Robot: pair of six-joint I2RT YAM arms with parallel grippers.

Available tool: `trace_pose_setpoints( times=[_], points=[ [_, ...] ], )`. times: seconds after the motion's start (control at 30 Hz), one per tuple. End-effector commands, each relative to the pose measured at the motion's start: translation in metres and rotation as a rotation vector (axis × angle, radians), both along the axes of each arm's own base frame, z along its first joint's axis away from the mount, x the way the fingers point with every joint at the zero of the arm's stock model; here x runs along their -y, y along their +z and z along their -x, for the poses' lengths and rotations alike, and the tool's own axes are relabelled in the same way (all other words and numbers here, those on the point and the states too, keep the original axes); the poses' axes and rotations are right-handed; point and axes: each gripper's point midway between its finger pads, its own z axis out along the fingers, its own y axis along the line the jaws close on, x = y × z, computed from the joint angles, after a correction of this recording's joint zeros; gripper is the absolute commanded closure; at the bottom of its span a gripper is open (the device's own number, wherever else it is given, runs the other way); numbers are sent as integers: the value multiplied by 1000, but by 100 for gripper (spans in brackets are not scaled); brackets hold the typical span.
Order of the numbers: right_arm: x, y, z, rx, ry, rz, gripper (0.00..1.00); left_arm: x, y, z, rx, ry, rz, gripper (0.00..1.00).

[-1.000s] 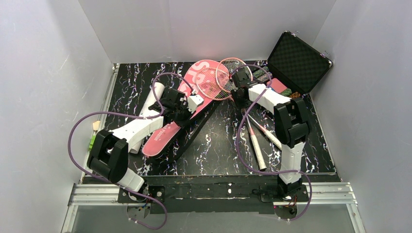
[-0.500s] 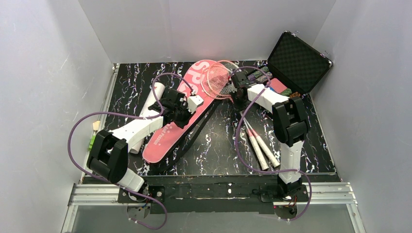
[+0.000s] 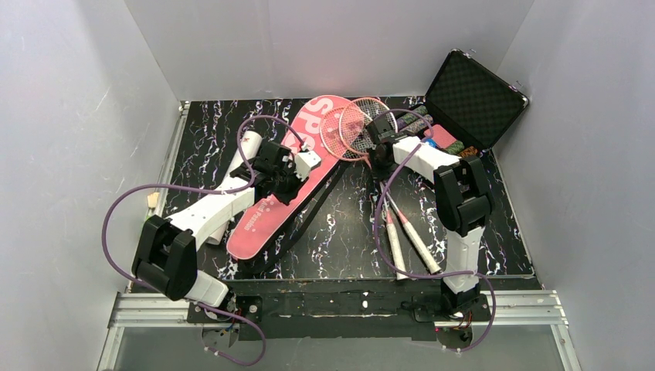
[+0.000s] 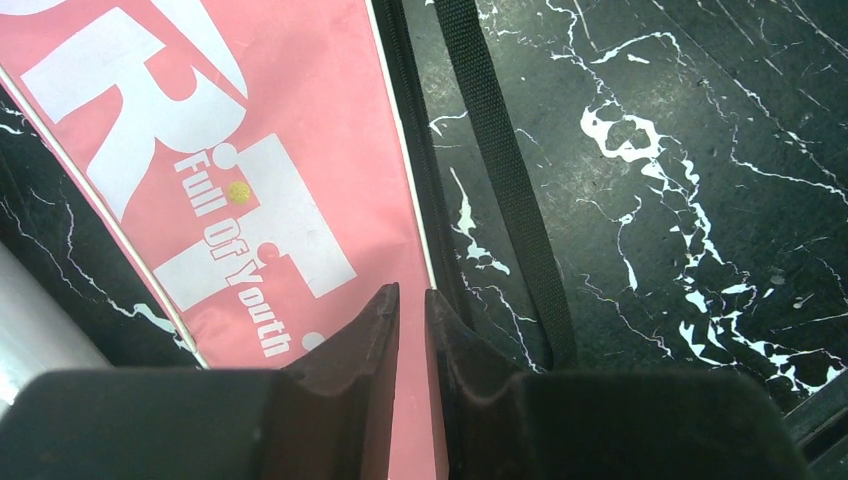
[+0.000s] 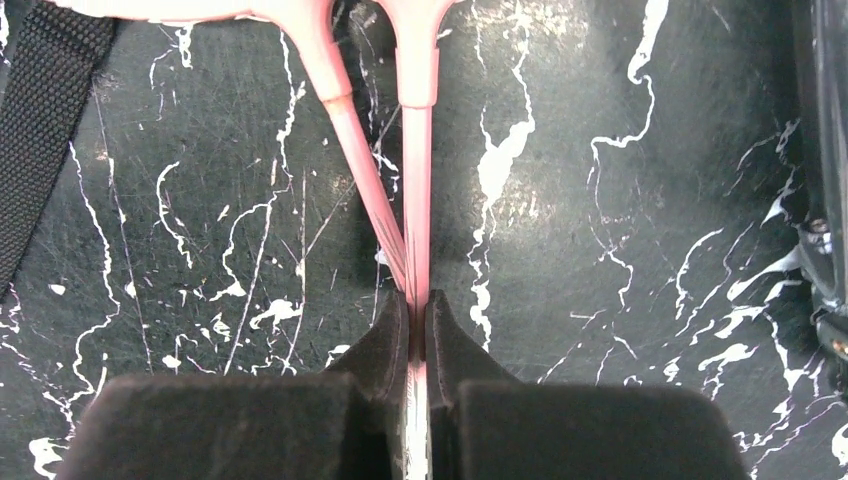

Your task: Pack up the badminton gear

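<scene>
**Progress: early.** As far as the views showed, you had nothing packed.
- The bag lay flat, slanting from far centre to near left.
- Both rackets were outside it.
- The tube lay just beside the bag's left edge, partly under the left arm.
- No shuttlecocks showed in any view.
- By my reading, you had yet to open the bag, slide the rackets in, stow the shuttlecocks and tube, and close up.

**Left gripper**: the jaws were almost together, above the bag's right edge. Pink fabric showed in the slit, but that was the bag lying below, not held.

**Right gripper**: it was clamped on the rackets where their two shafts converged, just right of the bag's far end. The heads overlapped each other and lapped onto that end. The handles trailed to the near right on the table.

**Materials and shapes**
- Bag: smooth pink fabric with white lettering and thin white piping. It had a black side and a flat woven black strap. It was long, broad at the far end and narrowing toward the near end.
- Rackets: thin pink oval frames with fine string mesh, slim rigid pink shafts and white handles.
- Tube: a plain white-grey cylinder with a smooth wall.
- Table: black and glossy, with white marble veining.
- Case: a black hard shell at far right, with its lid up and lined with dimpled foam.
</scene>
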Motion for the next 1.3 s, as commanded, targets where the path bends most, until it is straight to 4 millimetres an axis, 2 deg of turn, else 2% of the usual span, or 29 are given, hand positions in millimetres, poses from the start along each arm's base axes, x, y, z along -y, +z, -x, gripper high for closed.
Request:
trace_pose_setpoints(
  times=[0.0,0.1,0.2,0.27,0.43,0.5,0.63,0.77,0.97,1.03,1.17,1.27],
  points=[
    [23,20,1,33,-219,-22,99,-4,1,-3,14,17,-8,85],
    [20,14,6,-4,-254,-55,99,-2,-6,-7,23,10,-14,84],
    [19,10,8,-18,-277,-61,99,1,-14,-13,26,-4,-18,78],
    [19,11,8,-22,-270,-61,99,6,-20,-16,21,-20,-16,69],
    [26,34,3,39,-276,-48,55,17,-36,-33,29,-51,-30,58],
    [25,45,1,60,-273,-60,48,21,-41,-37,16,-61,-29,56],
    [21,63,2,84,-268,-98,46,26,-51,-42,-6,-69,-35,56],
    [13,75,4,99,-258,-158,46,25,-56,-42,-14,-69,-45,63],
    [-6,93,9,116,-215,-240,47,20,-53,-44,0,-64,-69,94],
    [-15,98,12,116,-195,-267,47,19,-49,-44,4,-63,-71,100],
    [-39,106,25,106,-151,-336,47,20,-39,-44,12,-44,-58,100],
    [-70,110,43,76,-94,-418,44,17,-28,-48,34,-6,-55,100]
  ],
)
